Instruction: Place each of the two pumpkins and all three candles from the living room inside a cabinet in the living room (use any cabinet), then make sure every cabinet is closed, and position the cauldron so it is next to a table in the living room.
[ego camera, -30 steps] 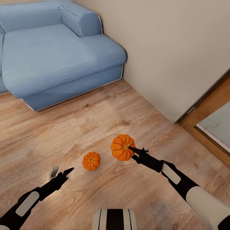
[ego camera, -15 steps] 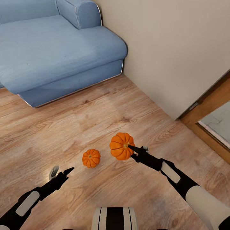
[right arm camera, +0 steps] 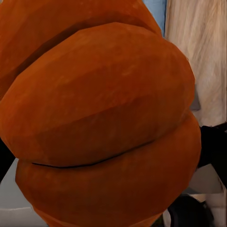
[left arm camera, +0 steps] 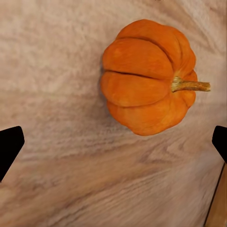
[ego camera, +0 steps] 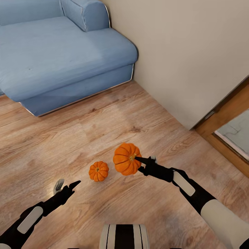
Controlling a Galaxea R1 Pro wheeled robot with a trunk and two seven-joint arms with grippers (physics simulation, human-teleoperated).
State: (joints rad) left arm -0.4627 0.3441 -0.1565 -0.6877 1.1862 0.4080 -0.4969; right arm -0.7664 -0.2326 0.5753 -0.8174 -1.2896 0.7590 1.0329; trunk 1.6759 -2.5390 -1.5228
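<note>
Black arms with pale grey forearm panels, white right upper sleeve, black pointed fingers [ego camera: 71,186], black-and-white striped trunk [ego camera: 124,237]

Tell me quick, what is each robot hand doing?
Left gripper: open, holding nothing, above the small round orange pumpkin on the wooden floor.
Right gripper: shut on the other ribbed orange pumpkin.

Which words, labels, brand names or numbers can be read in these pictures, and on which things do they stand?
None: no text can be read.
The held pumpkin, the pumpkin on the floor, the sofa and both arms carry no writing.
</note>
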